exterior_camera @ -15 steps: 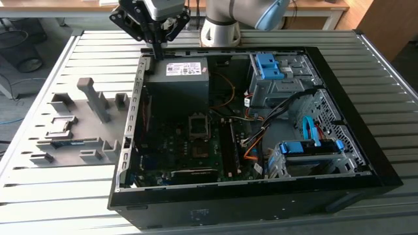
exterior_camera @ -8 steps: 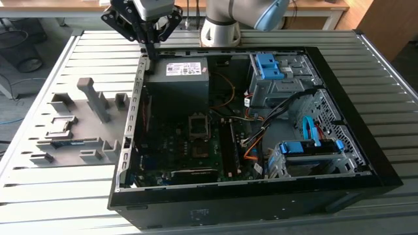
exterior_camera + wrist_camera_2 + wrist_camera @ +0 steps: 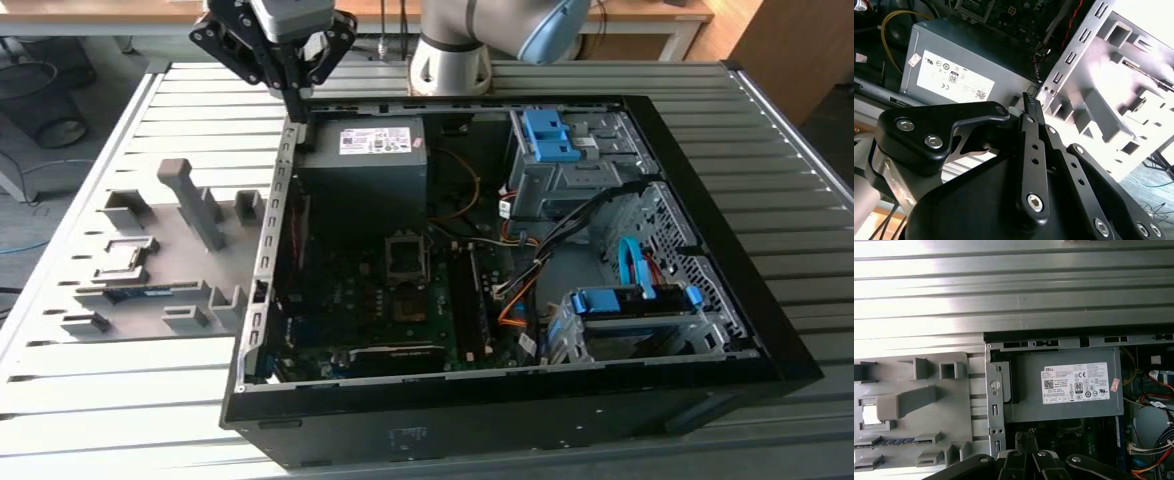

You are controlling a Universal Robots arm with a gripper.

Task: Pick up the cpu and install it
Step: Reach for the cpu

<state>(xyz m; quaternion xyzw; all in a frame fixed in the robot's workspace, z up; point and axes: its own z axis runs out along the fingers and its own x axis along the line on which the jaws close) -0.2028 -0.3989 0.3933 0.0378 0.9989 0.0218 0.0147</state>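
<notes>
Bench, exterior view: the slatted metal bench (image 3: 134,420) carries an open black computer case (image 3: 467,435) and, at the exterior view's left, a grey holder tray (image 3: 220,275).
Gripper, exterior view: the gripper (image 3: 294,100) hangs above the case's far corner on the tray side, fingers drawn together.
Power supply, exterior view: the grey power supply box (image 3: 363,180) sits just below the gripper; its white label (image 3: 378,140) is too small to make out.
Socket, exterior view: a square socket frame (image 3: 404,258) lies mid-motherboard.
Gripper, second wrist view: the fingers (image 3: 1030,107) are closed against each other, above the case edge.
Label, second wrist view: white, with a block of print and round marks.
Cpu, first wrist view: the cpu (image 3: 870,415) lies flat in a square pocket of the tray, well apart from the gripper.
Memory stick, first wrist view: the memory stick (image 3: 891,442) lies in a long slot near the cpu.
Label, first wrist view: printed text, a square code and a small pink sticker.
</notes>
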